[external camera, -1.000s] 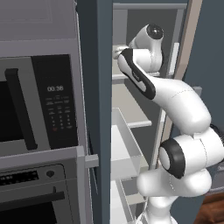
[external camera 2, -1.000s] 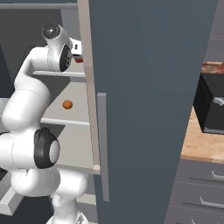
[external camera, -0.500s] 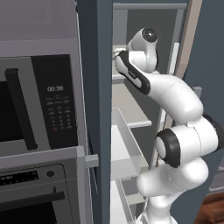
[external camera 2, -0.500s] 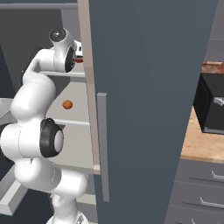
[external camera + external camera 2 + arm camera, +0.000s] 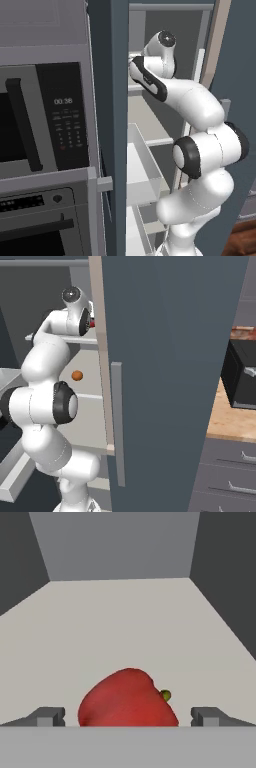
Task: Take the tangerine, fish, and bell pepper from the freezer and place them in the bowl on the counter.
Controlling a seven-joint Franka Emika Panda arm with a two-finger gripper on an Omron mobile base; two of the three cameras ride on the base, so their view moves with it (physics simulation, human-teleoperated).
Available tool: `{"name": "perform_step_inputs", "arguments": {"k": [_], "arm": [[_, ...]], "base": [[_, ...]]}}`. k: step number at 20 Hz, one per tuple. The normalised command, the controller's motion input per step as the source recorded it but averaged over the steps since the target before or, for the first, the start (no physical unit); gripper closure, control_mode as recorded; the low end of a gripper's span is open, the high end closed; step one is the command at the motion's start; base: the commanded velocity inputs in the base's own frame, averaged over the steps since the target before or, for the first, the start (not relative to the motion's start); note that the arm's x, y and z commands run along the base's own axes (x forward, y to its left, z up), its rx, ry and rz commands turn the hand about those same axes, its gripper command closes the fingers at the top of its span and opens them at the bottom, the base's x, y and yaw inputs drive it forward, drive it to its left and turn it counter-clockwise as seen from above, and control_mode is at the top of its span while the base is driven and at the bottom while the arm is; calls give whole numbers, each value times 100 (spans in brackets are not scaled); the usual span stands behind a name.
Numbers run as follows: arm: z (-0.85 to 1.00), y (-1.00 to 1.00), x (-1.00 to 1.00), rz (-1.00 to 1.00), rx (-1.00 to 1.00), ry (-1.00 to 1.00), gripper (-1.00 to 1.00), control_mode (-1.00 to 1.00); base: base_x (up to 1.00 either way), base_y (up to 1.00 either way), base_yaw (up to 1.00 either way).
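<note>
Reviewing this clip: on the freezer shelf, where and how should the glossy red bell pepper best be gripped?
Probably across its broad rounded middle, coming in level from the shelf's open front. The glossy red lobed bell pepper lies on its side on the pale grey shelf, stem nub pointing right, between the open gripper fingertips, so closing straight on its flanks looks simplest.

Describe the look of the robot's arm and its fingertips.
The arm is glossy white, built of rounded, bulbous segments with black joint rings and a black strip on one link. No cables show. The gripper ends in two small, blocky dark grey fingertips.
</note>
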Motion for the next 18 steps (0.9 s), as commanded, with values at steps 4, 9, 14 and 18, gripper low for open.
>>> {"name": "perform_step_inputs", "arguments": {"k": [4,9,14,18], "arm": [[-5,0,8,0,0,3,-100,-100],[-12,0,1,0,0,3,-100,-100],[-1,0,0,0,0,1,-100,-100],[0,0,0,0,0,0,-100,-100]], "base": [[0,0,0],[0,0,0],[0,0,0],[0,0,0]]}}
